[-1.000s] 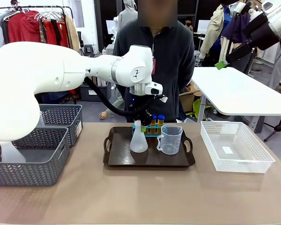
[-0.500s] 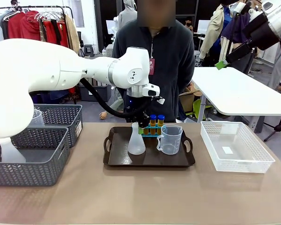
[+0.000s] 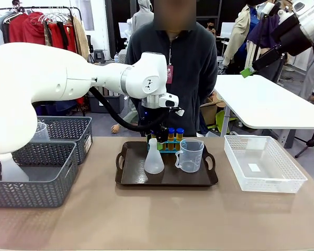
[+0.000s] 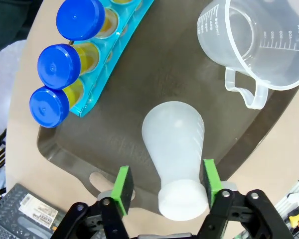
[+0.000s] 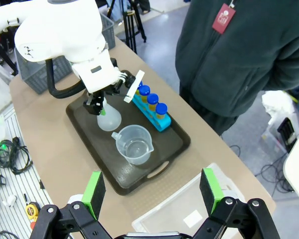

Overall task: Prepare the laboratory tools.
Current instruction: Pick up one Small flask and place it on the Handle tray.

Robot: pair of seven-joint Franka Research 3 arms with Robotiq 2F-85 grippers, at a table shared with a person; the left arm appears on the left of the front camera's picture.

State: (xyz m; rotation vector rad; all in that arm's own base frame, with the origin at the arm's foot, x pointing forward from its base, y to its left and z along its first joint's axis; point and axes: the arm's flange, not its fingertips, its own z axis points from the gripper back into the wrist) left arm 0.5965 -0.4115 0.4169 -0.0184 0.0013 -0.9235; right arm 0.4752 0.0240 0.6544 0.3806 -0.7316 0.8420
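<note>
— Which step are they on, do you reckon?

— Setting out the glassware, I'd say. The translucent white conical flask (image 4: 174, 149) stands upright on the dark brown tray with handles (image 3: 131, 180), left of the clear plastic measuring beaker with a handle (image 3: 190, 155). The left gripper (image 4: 164, 185) hangs right over the flask's neck, green pads (image 4: 122, 185) on either side of it but spread apart, with daylight between pad and neck. So it looks like a let-go, not a hold.

— And the small tubes?

— The amber-yellow tubes with blue caps (image 4: 65, 64) sit in a turquoise rack (image 4: 112, 55) at the tray's far edge, just behind the flask, in front of the person in the dark fleece (image 3: 172, 78).

— The other arm?

— The right gripper (image 5: 152, 195) is up high, well away from the table, its jaws spread wide with nothing between them.

— What next, then?

— My guess: lift the left arm straight up so the fingers clear the neck without tipping the flask. The grey mesh baskets (image 3: 36, 180) on the left may hold more to fetch.

— Anything changed?

— Yes. A second ago the fingers were closed around the flask's neck; half a second ago the flask sat slightly further left and a touch higher. Now it's settled on the tray and the jaws have opened.
</note>
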